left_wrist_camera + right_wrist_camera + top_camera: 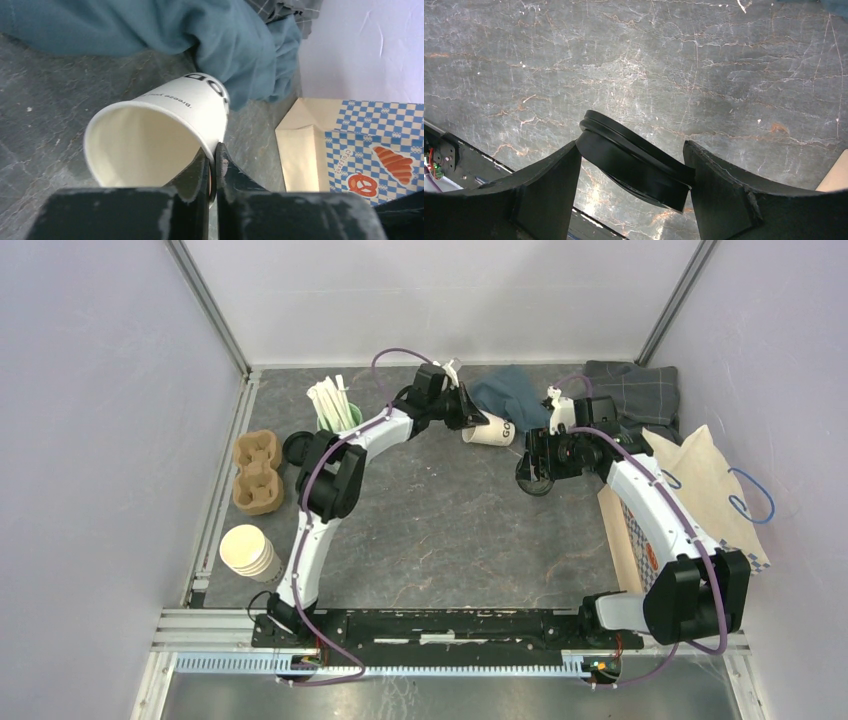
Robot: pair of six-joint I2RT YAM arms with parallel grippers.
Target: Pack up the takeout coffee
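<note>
Here, white cup empty, black lid apart

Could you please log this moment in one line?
left end effector: shut on white cup rim | cup tilted, lidless | right end effector: shut on black lid | cup outside paper bag

It was a robot lab cell: white panels and aluminium posts walled the grey tabletop, a mounting rail at its near edge.

Left arm and right arm reach forward, jaws clamped.
</note>
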